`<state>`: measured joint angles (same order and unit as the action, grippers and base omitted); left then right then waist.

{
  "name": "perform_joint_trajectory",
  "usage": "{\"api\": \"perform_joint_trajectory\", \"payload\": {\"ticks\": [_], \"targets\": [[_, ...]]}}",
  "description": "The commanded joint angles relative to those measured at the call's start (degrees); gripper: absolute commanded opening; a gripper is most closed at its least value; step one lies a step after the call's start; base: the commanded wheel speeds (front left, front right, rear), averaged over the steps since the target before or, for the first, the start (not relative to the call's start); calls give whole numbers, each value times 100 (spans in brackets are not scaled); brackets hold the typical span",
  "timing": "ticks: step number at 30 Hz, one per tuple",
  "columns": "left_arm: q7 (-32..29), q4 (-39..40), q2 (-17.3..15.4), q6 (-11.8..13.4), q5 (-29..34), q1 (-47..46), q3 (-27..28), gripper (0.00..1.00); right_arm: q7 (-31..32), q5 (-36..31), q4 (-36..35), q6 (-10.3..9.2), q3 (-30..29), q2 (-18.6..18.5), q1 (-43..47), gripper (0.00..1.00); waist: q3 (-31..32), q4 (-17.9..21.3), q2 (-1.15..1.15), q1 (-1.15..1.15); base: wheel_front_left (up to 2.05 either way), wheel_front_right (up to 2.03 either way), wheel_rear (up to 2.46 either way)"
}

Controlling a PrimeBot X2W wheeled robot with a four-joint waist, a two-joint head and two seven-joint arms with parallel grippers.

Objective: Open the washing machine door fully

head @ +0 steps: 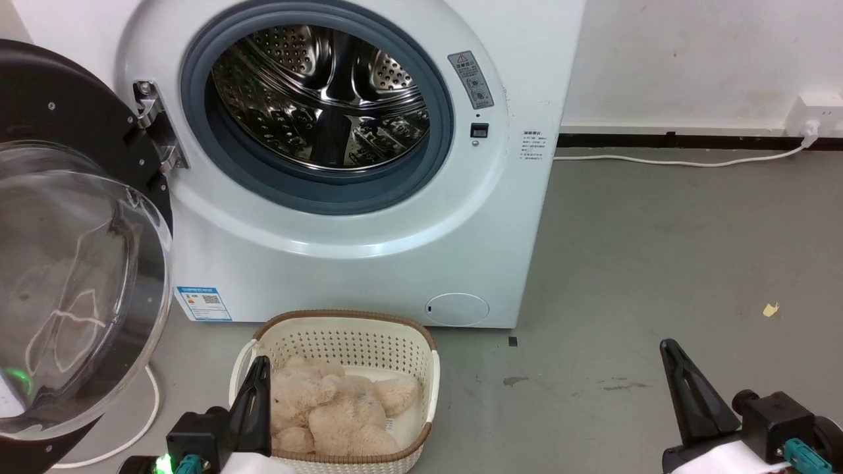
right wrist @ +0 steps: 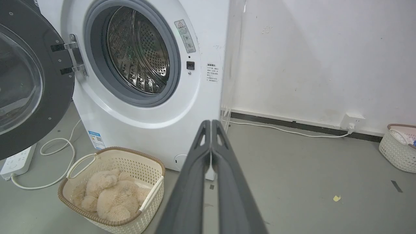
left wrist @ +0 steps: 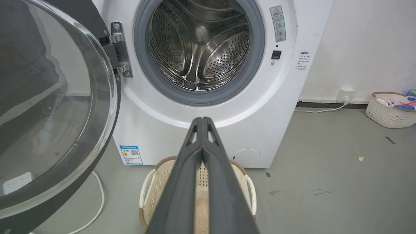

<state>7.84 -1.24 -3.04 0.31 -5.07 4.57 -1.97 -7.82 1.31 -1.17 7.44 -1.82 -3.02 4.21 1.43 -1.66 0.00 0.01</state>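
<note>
The white washing machine [head: 461, 217] stands against the wall, its grey-ringed opening showing the steel drum [head: 323, 99]. Its black washing machine door [head: 72, 263] with the bulging glass bowl is swung wide out to the left on its hinge [head: 155, 125]; it also fills the left of the left wrist view [left wrist: 55, 107] and right wrist view [right wrist: 29, 78]. My left gripper [head: 260, 365] sits low at the lower left, shut and empty, fingers pressed together [left wrist: 202, 122]. My right gripper [head: 668, 349] is at the lower right over bare floor, shut and empty [right wrist: 211, 123]. Neither touches the door.
A cream basket [head: 421, 355] holding a beige plush toy [head: 342, 408] sits on the floor before the machine, right beside my left gripper. A white cable [head: 155, 401] and power strip [right wrist: 16, 161] lie under the door. Another basket [left wrist: 390, 110] stands by the wall at right.
</note>
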Motion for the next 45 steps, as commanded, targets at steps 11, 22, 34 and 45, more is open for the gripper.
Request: {"api": "perform_joint_trajectory", "payload": {"ticks": [11,22,34,45], "targets": [[-161,40,2,-18,119,-155,48,0,154,-42,33,3,36,8,-130,0,-26,30,0,0,0,0,0],[-289,58,5,-21,199,-217,79,0,283,-61,51,3,66,9,-190,0,-50,58,0,0,0,0,0],[-441,78,8,-24,293,-291,115,0,436,-82,71,3,101,11,-261,0,-78,91,0,0,0,0,0],[-569,95,11,-27,373,-353,146,0,565,-101,88,4,132,12,-321,0,-103,119,0,0,0,0,0]]}}
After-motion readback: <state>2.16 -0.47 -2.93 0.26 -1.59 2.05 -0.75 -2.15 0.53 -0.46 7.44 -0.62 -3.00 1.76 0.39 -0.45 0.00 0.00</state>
